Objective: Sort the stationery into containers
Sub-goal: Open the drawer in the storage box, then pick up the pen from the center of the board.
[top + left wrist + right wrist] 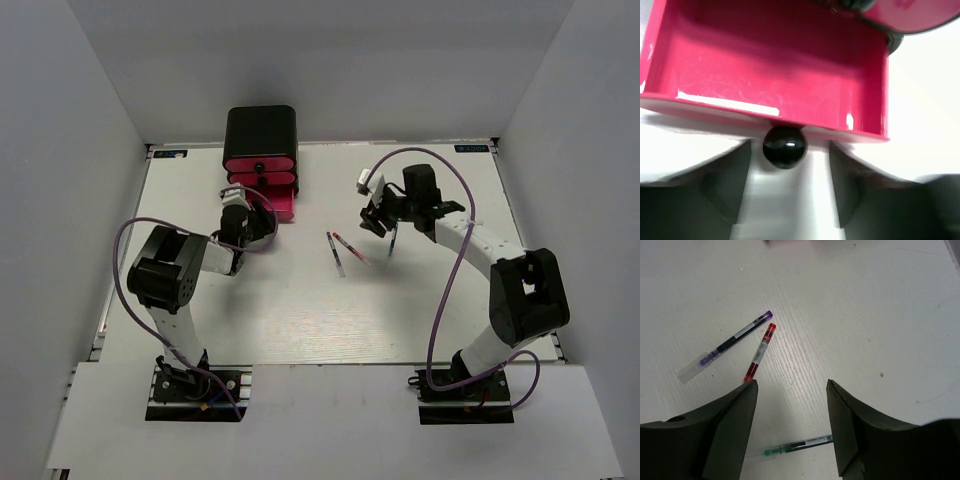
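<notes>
Left claw [789,170] gapes around the open drawer's [765,75] knob [785,146], right claw [792,407] hangs released over the tabletop [865,315] beside the red pen [759,354] — the purple pen [727,346] lies tip-close, so a pinch could drag both.

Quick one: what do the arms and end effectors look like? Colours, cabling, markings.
Left arm and right arm: white links and black joint housings. Each carries a looping purple cable and sits on a black base plate. Left end effector and right end effector: two dark, matte, wedge-shaped fingers. No markings legible.
</notes>
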Tool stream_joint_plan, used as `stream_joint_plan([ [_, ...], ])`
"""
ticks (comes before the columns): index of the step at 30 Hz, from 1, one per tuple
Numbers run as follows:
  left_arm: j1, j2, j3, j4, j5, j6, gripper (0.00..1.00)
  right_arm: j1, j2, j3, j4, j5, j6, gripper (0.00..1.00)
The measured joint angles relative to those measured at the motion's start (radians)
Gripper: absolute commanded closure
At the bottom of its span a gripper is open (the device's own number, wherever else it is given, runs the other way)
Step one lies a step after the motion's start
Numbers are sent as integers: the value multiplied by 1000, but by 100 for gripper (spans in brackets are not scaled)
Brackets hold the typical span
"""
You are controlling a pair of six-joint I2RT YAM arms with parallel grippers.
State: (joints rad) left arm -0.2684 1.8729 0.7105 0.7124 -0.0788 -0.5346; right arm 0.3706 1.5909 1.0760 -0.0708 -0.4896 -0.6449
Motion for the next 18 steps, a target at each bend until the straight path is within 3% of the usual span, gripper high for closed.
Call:
stream_joint_plan([
  [5, 0, -46, -9, -34, 5, 9, 20, 1, 28, 7, -73, -68, -34, 42],
  [10, 0, -129, -57, -78, 10, 23, 20, 15, 156, 63, -156, -103, -32, 51],
  [14, 0, -275, -128, -149, 2, 26, 18, 45, 244, 89, -190, -94, -7, 51],
  [18, 1, -447, -172, -264, -36, 0, 25, 92, 299, 108, -201, -47, 31, 54],
])
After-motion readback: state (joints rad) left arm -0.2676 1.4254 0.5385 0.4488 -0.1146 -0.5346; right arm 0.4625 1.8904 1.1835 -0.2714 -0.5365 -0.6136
